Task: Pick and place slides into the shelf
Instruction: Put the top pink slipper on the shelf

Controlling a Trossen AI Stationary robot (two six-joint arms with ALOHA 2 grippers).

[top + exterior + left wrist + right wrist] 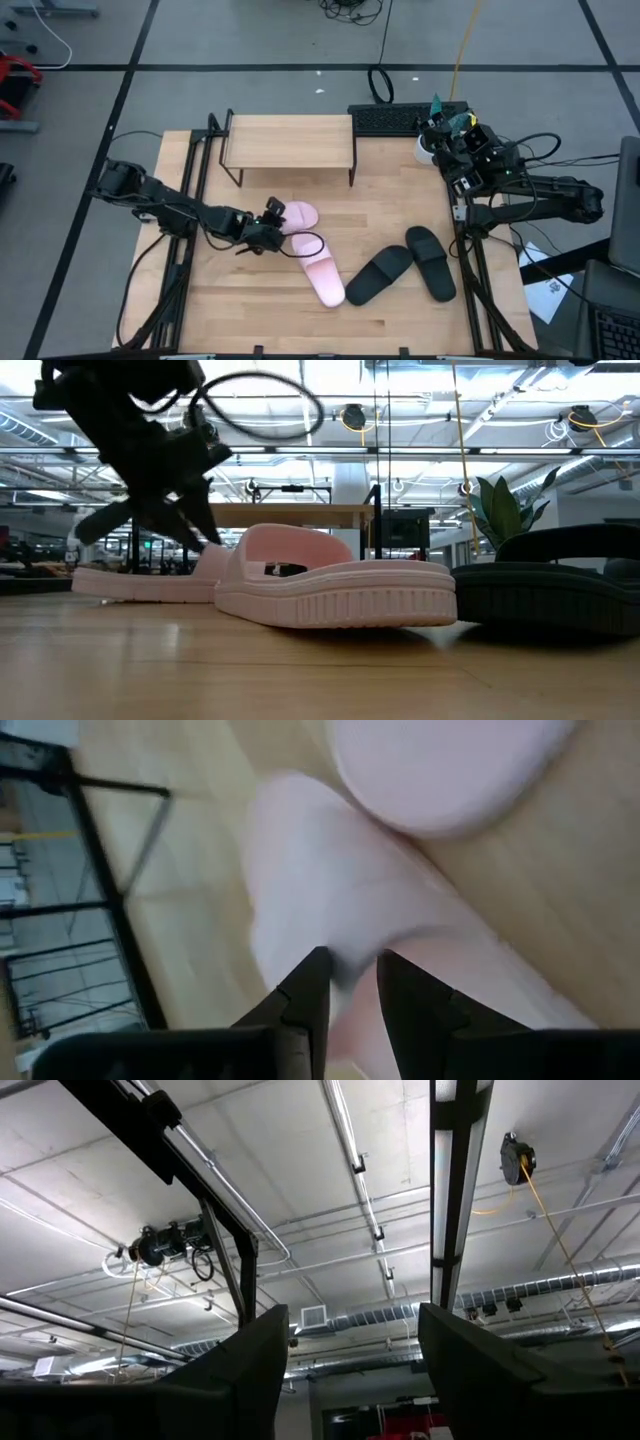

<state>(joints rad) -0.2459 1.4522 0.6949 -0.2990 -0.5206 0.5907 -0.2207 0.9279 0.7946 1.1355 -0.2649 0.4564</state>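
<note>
Two pale pink slides lie on the wooden table. One (300, 214) is near the table's middle, and my left gripper (270, 230) is part open over its left end. The other pink slide (323, 277) lies nearer the front; in the low view it (335, 585) stands before the first one (140, 582). Two black slides (380, 274) (431, 262) rest sole-down to the right. The shelf (290, 138) stands at the table's far side. My right gripper (350, 1380) is open, raised at the far right edge and pointing at the ceiling. My left gripper has nothing between its two fingers (310, 985), above the slide's left end. The fingers come slanting down from the table's left. The slide's sole (120, 585) lies on the table.
A black keyboard (395, 120) and a white cup (427, 148) sit behind the shelf's right end, beside the right arm. Black frame rails (190, 200) run along both table sides. Bare wood lies between the shelf and the slides (400, 190).
</note>
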